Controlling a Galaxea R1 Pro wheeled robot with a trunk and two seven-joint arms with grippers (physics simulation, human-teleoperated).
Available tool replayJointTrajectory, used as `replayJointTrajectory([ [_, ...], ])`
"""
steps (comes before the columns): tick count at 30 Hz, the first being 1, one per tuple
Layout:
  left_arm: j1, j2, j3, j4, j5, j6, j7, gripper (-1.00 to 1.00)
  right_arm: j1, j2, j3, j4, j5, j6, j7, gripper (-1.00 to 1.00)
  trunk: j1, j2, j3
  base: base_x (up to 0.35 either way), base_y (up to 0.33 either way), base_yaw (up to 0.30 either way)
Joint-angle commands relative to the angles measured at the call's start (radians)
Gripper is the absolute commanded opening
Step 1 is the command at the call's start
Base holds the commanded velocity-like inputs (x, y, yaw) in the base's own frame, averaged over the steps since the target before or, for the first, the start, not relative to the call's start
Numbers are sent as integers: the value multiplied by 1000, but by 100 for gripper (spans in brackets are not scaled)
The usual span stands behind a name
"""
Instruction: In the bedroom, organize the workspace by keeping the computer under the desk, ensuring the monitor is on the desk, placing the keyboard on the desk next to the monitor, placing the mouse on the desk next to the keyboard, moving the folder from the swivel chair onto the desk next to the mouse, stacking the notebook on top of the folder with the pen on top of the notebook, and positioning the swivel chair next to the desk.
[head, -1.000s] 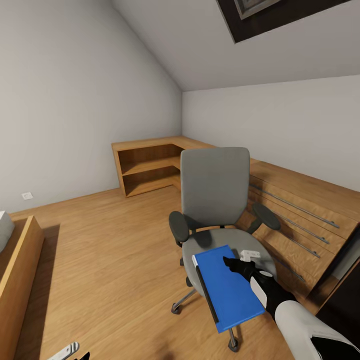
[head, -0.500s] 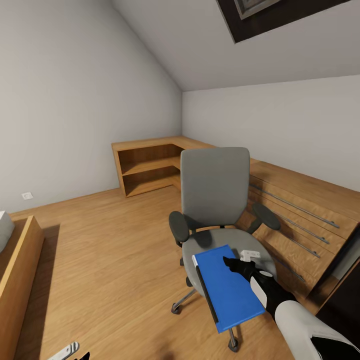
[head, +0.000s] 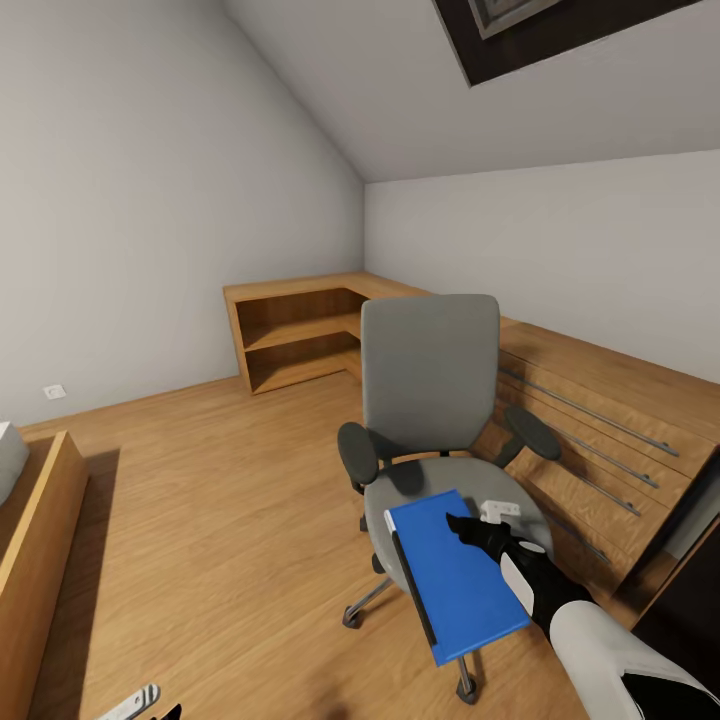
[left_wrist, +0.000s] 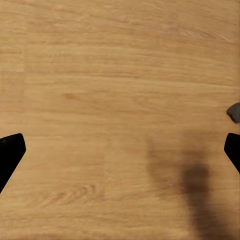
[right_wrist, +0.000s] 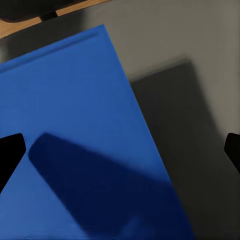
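The flat bright blue folder (head: 455, 575) lies on the grey padded swivel chair (head: 430, 400) seat, overhanging its front edge toward six o'clock, handy for gripping. The right gripper (right_wrist: 120, 150) hovers above it, fingers spread, apparently lining up over the folder's edge. The left gripper (left_wrist: 120, 150) hangs spread over the wooden floor (left_wrist: 100, 75).

The grey padded swivel chair (head: 432, 385) looks cloth-covered and matt, with smooth black plastic armrests (head: 358, 452) and a shiny metal star base (head: 366, 602). The flat bright blue folder (head: 455, 575) appears smooth and matt. The floor (head: 220, 500) and the low shelf unit (head: 290, 330) are satin light wood with visible grain.
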Motion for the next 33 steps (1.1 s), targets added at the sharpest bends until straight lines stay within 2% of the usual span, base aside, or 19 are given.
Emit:
replayJointTrajectory([
  [1, 0, 0, 2, -2, 10, 7, -1, 100, 0, 0, -6, -2, -6, 9, 7, 100, 0, 0, -1, 0, 0, 0],
  [12, 0, -1, 1, -2, 10, 7, -1, 100, 0, 0, -18, -84, -7, 142, 8, 100, 0, 0, -1, 0, 0, 0],
  [24, 0, -1, 2, -1, 10, 7, -1, 100, 0, 0, -46, -92, -6, 158, 6, 100, 0, 0, -1, 0, 0, 0],
  [33, 0, -1, 1, -1, 10, 7, -1, 100, 0, 0, -51, -92, -6, 159, 6, 100, 0, 0, -1, 0, 0, 0],
])
